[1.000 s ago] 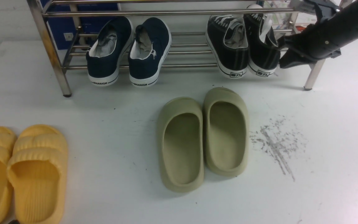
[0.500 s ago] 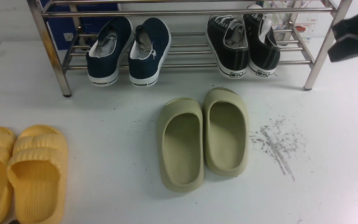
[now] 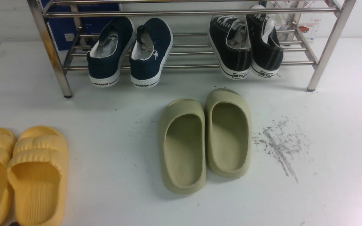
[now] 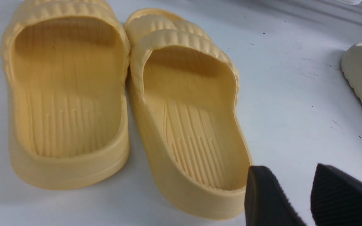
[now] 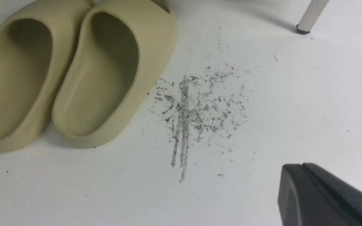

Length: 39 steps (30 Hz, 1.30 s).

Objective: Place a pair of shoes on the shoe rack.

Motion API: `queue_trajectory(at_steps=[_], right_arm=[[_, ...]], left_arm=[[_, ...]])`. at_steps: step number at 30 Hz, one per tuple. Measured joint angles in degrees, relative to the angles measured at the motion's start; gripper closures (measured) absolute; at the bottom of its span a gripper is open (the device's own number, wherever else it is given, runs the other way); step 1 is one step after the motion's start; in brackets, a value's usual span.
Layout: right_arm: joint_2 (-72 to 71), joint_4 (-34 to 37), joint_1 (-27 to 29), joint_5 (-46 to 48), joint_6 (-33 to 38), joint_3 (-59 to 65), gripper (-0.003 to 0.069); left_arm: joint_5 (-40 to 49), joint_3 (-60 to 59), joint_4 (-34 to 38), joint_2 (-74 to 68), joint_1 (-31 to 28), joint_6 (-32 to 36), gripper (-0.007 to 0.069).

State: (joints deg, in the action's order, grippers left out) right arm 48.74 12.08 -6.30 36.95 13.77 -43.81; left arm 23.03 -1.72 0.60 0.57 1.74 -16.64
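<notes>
1. Front view, lower left of the frame: yellow slides (image 3: 24,174) lie on the white table (image 3: 325,188).
2. Left gripper (image 4: 309,196) hovers by them, fingers slightly apart, holding nothing.
3. Right gripper (image 5: 303,168) is closed and empty to the right of the grey scuff marks (image 5: 193,110).
4. Centre: green slides (image 3: 204,138) sit side by side.
5. Upper frame: black sneakers (image 3: 245,44) rest on the shoe rack (image 3: 187,13), right of navy shoes (image 3: 130,51).
</notes>
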Motion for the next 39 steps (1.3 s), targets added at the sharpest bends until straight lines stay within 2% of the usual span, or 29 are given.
queue_trajectory(at_steps=[15, 24, 26, 30, 31, 35, 38, 39], right_arm=[[-5.3, -0.2, 0.0, 9.3, 0.0, 3.0, 0.0662], [-8.9, -12.1, 0.5, 6.7, 5.5, 3.6, 0.0656], [-11.4, -12.7, 1.3, 4.6, 4.5, 4.3, 0.0655], [-22.0, -12.8, 5.2, -6.5, -5.2, 13.9, 0.0654], [-22.9, -12.8, 5.4, -7.0, -5.6, 14.5, 0.0654], [-32.9, -13.2, 7.6, -15.4, -13.8, 28.9, 0.065], [-38.7, -15.0, 8.0, -17.4, -15.2, 35.6, 0.065], [-44.8, -16.4, 8.0, -17.9, -15.5, 41.1, 0.0648]], left_arm=[[0.0, 0.0, 0.0, 0.0, 0.0, 0.0, 0.0386], [0.1, 0.0, 0.0, 0.0, 0.0, 0.0, 0.0386], [0.1, 0.0, 0.0, 0.0, 0.0, 0.0, 0.0386], [0.1, 0.0, 0.0, 0.0, 0.0, 0.0, 0.0386], [0.1, 0.0, 0.0, 0.0, 0.0, 0.0, 0.0386], [0.1, 0.0, 0.0, 0.0, 0.0, 0.0, 0.0386], [0.1, 0.0, 0.0, 0.0, 0.0, 0.0, 0.0386], [0.1, 0.0, 0.0, 0.0, 0.0, 0.0, 0.0386]])
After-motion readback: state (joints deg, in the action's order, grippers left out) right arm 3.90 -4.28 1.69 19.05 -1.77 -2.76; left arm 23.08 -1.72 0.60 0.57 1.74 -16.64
